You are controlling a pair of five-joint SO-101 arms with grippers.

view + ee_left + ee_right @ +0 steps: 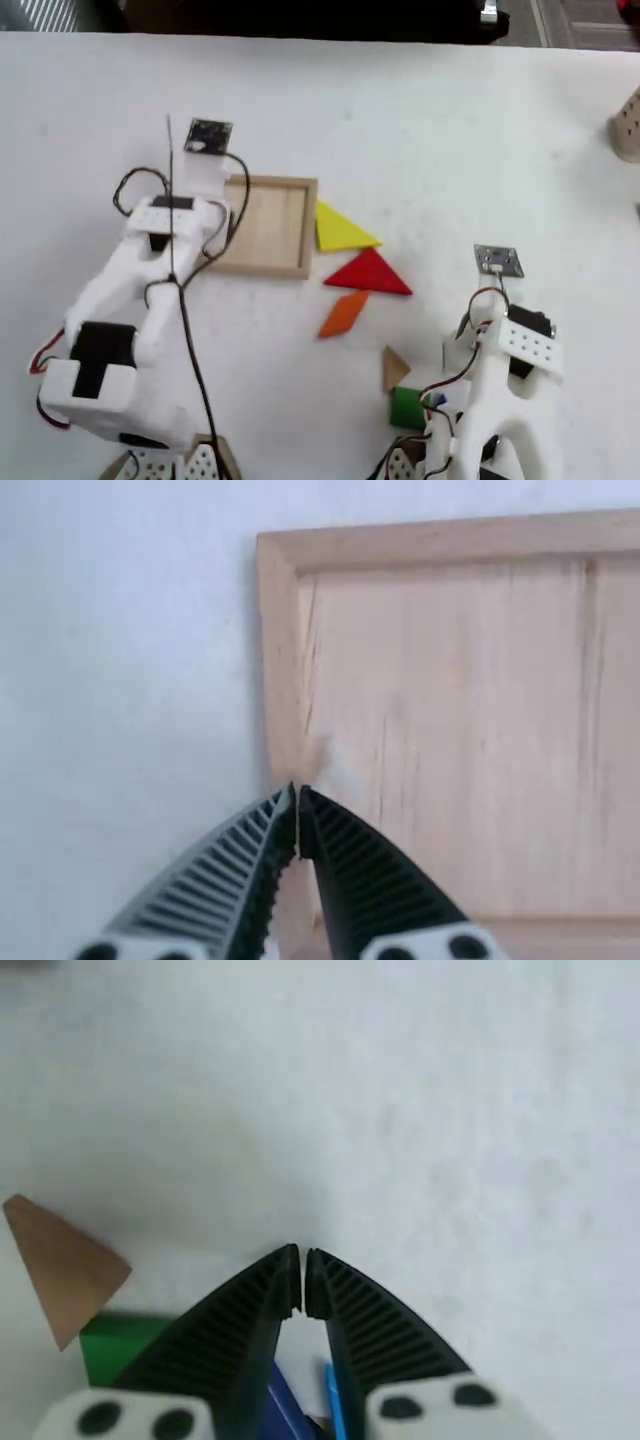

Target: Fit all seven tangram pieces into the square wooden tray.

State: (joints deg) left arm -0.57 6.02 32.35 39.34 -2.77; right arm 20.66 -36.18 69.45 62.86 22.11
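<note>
The left gripper [298, 805] is closed, its two ribbed fingers meeting at the tips with nothing between them. It hangs right over one side rim of the wooden tray [280, 660], close to the tray's corner, with the tips pointing down at the rim. I cannot tell whether they touch the wood. The floor of the tray, spreading out beyond the tips, is bare wood with no pieces in it.

The pieces lie on the white table [450, 130], on the far side of the tray from the left gripper and toward the right arm. The yellow triangle [340, 230] is nearest, just beside the tray's far rim. The red triangle [370, 273] is next to it, and the orange slanted piece [343, 313] lies just beyond the red one.

The right gripper [302, 1282] is also closed, with only a hairline gap at the tips, over bare table and well apart from the tray. Just beside it lies the brown triangle [62, 1265], one corner reaching the green square [115, 1345], which lies partly behind one finger. A blue piece [283, 1405] shows in the gap behind the fingertips; whether the fingers touch it I cannot tell.
</note>
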